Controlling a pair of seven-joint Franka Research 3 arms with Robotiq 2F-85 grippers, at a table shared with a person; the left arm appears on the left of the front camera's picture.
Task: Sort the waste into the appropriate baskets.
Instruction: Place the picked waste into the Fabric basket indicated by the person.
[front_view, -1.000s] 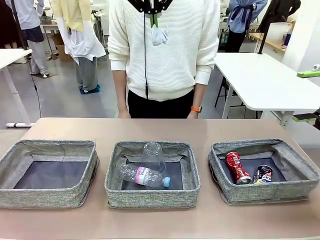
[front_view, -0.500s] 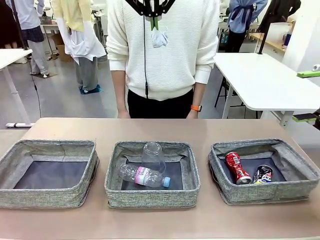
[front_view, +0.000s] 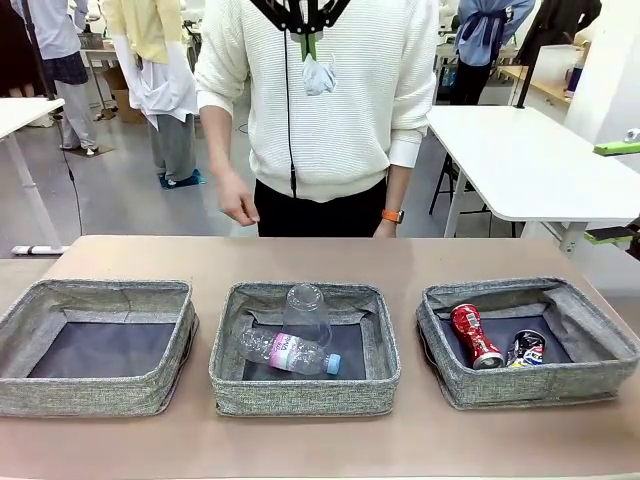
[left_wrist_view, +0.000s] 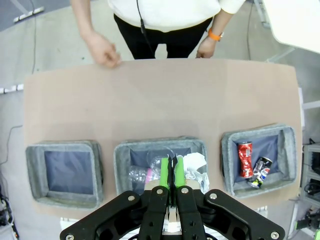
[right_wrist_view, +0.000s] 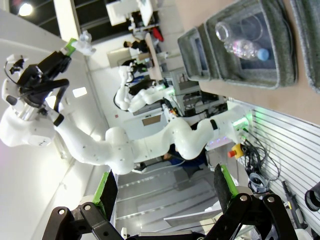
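While the left gripper (front_view: 309, 42) is kept clamped on the paper wad (front_view: 318, 72) above the middle basket (front_view: 303, 400), the person's hand (front_view: 238, 203) is now raised off the bench (front_view: 300, 255); right gripper (right_wrist_view: 165, 192) is held wide open, empty; left basket (front_view: 95, 395) likely awaits the wad.

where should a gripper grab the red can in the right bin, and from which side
Probably from above, across the middle of the red can, fingers on its two long sides. It lies on its side in the right bin, and the crushed can beside it leaves little room low down.
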